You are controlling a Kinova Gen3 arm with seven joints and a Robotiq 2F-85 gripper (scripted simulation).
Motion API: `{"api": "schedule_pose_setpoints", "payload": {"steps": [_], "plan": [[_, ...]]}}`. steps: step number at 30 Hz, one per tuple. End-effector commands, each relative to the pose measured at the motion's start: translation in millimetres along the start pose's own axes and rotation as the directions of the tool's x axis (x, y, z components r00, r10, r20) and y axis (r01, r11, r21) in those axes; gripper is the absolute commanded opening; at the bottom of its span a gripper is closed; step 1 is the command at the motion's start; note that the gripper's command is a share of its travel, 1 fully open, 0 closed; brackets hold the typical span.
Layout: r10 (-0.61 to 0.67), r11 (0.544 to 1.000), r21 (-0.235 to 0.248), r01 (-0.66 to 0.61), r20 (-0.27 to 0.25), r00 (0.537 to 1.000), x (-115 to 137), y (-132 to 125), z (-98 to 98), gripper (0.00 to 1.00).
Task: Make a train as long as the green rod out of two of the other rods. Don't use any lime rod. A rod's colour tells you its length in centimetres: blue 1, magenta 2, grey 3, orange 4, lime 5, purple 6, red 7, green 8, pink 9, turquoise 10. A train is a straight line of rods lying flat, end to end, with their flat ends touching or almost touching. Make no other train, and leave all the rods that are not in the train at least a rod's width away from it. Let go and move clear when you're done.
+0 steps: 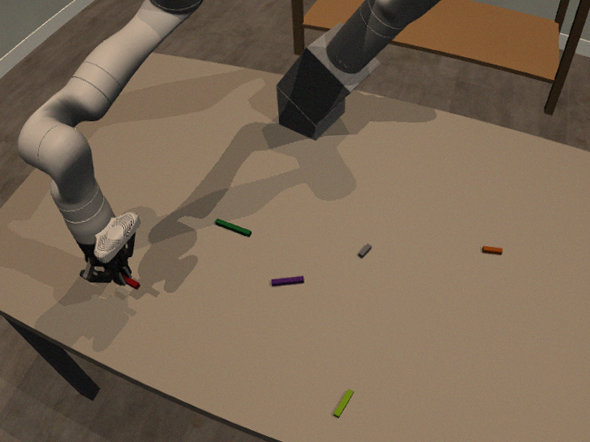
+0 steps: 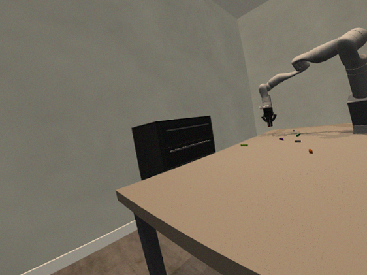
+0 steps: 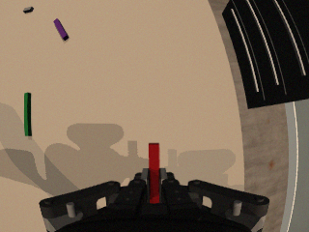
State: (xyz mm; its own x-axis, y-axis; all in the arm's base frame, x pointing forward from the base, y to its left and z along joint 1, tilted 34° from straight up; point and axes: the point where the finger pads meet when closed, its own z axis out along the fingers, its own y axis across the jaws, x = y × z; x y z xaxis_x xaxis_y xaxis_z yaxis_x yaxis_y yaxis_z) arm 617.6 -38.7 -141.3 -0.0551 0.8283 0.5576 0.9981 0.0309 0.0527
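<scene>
My gripper (image 1: 113, 275) is shut on the red rod (image 1: 131, 282) and holds it above the table near the left corner; the rod sticks out from the fingers in the wrist view (image 3: 154, 173), and the gripper hangs clear of the table in the exterior view (image 2: 269, 122). The green rod (image 1: 232, 227) lies flat to the right of the gripper, also in the wrist view (image 3: 27, 114). The purple rod (image 1: 287, 281) lies mid-table, also in the wrist view (image 3: 61, 29). The grey rod (image 1: 364, 250) and the orange rod (image 1: 491, 250) lie further right. The lime rod (image 1: 343, 402) lies near the front edge.
The robot's dark base (image 1: 310, 96) stands at the back of the table. A black drawer cabinet (image 2: 174, 144) stands beyond the table's left side, also in the wrist view (image 3: 273, 33). A wooden bench (image 1: 454, 27) stands behind the table. The table's left edge is close to the gripper.
</scene>
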Motion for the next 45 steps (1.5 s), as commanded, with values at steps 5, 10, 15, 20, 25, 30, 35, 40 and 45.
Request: {"api": "schedule_pose_setpoints", "payload": {"steps": [5, 10, 15, 20, 25, 30, 35, 40, 45], "plan": [[0.002, 1.0, -0.017, -0.002, 0.011, 1.0, -5, 4, -25.5, 0.05], [0.002, 1.0, -0.017, -0.002, 0.011, 1.0, -5, 4, -25.9, 0.05], [0.005, 1.0, -0.017, -0.004, 0.011, 1.0, -9, 2, -26.1, 0.05], [0.031, 0.999, -0.017, -0.031, 0.015, 0.999, -41, -18, -27.6, 0.05], [0.07, 0.997, -0.018, -0.069, 0.017, 0.997, -83, -51, -28.5, 0.05], [0.106, 0.994, -0.018, -0.106, 0.014, 0.994, -121, -86, -27.8, 0.05], [0.128, 0.992, -0.018, -0.128, 0.01, 0.992, -141, -109, -26.5, 0.05], [0.136, 0.991, -0.019, -0.136, 0.008, 0.991, -148, -118, -25.8, 0.05], [0.136, 0.991, -0.019, -0.136, 0.008, 0.991, -148, -118, -25.8, 0.05]]}}
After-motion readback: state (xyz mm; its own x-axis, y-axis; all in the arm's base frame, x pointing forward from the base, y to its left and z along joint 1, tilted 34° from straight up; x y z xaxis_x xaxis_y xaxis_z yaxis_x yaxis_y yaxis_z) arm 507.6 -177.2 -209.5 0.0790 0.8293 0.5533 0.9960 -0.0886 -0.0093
